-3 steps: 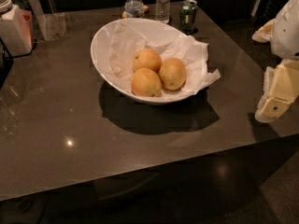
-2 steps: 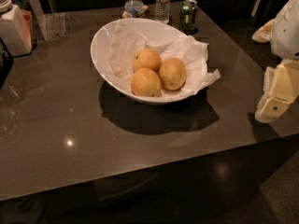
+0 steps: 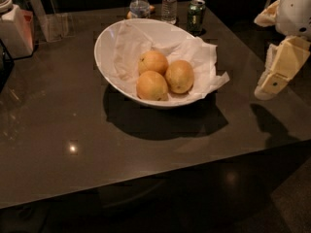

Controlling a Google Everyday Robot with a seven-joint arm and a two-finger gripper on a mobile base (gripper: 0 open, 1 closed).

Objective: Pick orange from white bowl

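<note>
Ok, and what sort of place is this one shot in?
Probably an office break area or cafe corner: a dark glossy table holds a white bowl of oranges, two water bottles and a green can. The gripper hangs at the table's right edge, apart from the bowl.

Glossy white bowl [image 3: 108, 50], matte orange [image 3: 179, 76], smooth plastic jaws at right.

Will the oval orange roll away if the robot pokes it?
Probably barely: the oval orange nestles against two other oranges on crumpled paper in the white bowl. Its matte skin likely grips well. The gripper hangs at the right, away from the bowl.
</note>
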